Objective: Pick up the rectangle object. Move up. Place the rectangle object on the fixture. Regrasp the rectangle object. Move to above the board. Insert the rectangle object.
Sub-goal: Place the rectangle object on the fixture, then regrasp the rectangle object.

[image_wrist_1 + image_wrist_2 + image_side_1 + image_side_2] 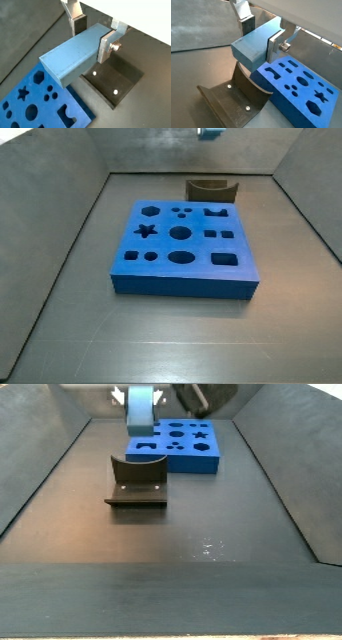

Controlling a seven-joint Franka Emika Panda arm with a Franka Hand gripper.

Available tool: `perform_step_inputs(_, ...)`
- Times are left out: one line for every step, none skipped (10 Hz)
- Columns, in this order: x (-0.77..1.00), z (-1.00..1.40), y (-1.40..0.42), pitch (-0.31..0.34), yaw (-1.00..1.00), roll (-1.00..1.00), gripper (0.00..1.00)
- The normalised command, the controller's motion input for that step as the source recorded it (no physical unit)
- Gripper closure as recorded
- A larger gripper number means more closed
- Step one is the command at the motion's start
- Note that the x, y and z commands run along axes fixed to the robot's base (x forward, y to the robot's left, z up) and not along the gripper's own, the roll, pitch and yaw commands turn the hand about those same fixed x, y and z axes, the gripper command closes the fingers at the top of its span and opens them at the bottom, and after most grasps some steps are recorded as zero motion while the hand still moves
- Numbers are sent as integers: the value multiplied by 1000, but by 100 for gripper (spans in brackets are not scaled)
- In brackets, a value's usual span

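Dark matte flooring, walled in by grey panels, fills the work cell in both side views. On it lies the board (183,241), a thick blue slab cut with a star, circles, a hexagon and rectangles. Just beyond its far edge in a side view stands the fixture (211,189), empty, a dark bracket on its base plate.

High above the floor hangs the gripper (93,36), its silver fingers (105,46) clamped on the rectangle object (72,59). The grey-blue block is held around its middle, so an end juts out on each side of the fingers. In a side view the block (140,410) hangs lengthwise, one end towards the camera, raised above the fixture (136,484) and the board's near edge; the other side camera catches only a sliver of it at the frame's top.

By this reading the block is lifted and the placing on the fixture comes next. The risk lies in the overhang on each side: if a free end touches a raised side of the bracket on the way down, the block could pivot between the pads. It might then sit crooked in the dipped middle and spoil the regrasp.
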Motion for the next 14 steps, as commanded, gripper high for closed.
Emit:
perform_step_inputs(183, -1000, 86, 61, -108, -1000, 100)
perform_step_inputs(185, -1000, 86, 77, -111, -1000, 100)
perform_step_inputs(194, -1000, 94, 99, -122, -1000, 100)
perform_step_inputs(194, -1000, 99, 106, -129, -1000, 100)
perform_step_inputs(198, -1000, 107, 119, -145, -1000, 100)
perform_step_inputs(203, -1000, 113, 129, -163, -1000, 100)
perform_step_inputs(209, -1000, 120, 144, -190, -1000, 100)
perform_step_inputs(188, -858, 110, 150, -218, -1000, 100)
perform_step_inputs(149, -634, 94, 132, -167, -849, 100)
perform_step_inputs(126, -471, 81, 99, -162, -676, 100)
perform_step_inputs(104, -249, 65, 65, -159, -480, 100)
perform_step_inputs(99, -133, 60, 51, -155, -419, 100)
perform_step_inputs(0, 0, 0, 0, 0, 0, 0)
perform_step_inputs(0, 1000, 0, -56, 61, -87, 0)
